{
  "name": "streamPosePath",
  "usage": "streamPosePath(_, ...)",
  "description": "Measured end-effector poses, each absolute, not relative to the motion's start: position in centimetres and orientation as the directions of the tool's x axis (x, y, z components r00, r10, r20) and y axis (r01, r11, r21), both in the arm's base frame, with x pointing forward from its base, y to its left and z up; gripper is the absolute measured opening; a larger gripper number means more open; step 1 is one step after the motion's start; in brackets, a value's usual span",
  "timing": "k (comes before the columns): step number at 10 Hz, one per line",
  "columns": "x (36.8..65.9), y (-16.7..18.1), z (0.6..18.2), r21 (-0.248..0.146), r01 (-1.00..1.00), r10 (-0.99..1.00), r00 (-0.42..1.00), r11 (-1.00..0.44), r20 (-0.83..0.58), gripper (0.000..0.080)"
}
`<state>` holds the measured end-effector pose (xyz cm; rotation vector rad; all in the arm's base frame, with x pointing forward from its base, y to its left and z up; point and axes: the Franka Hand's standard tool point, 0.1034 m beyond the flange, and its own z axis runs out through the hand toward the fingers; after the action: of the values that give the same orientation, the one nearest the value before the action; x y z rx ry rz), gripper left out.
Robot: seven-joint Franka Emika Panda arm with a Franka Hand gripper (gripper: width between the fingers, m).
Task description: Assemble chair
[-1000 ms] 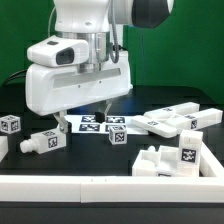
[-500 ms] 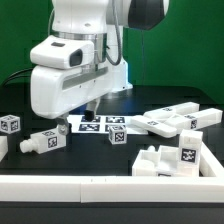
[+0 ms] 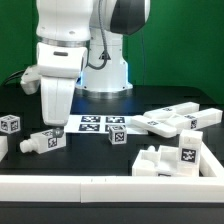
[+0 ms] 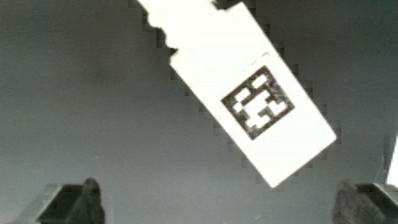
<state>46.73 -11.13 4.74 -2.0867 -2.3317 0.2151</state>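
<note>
One tagged chair part (image 4: pixel 240 90) on black table (image 4: pixel 89 110) beneath spread claw (image 4: pixel 217 203)

A white chair part (image 4: pixel 214 60) bearing a black-and-white square tag (image 4: pixel 260 100) is seen ahead of the dark jaws on the black table (image 3: pixel 90 158), and the other chair parts (image 3: pixel 172 122), white too, are marked with like tags before a green backdrop (image 3: pixel 12 40).

Lying on the surface (image 3: pixel 100 162): two small cubes (image 3: pixel 10 124), one peg (image 3: pixel 45 141), one marker board (image 3: pixel 92 122), at least two slabs (image 3: pixel 165 121), one big block (image 3: pixel 170 160).
</note>
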Motion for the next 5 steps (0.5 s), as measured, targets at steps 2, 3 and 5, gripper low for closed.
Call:
streamPosePath(2,45.1,-13.0,3.3,-0.170,0.904,0.912,-0.407,0.393,-0.055,0.0649)
streamPosePath(3,44.4,-13.3,2.6,-0.187,0.895,0.906,-0.420,0.406,-0.045,0.0649)
streamPosePath(5,43.5,-13.9,1.3,-0.217,0.886,0.904,-0.427,0.411,-0.033,0.0649)
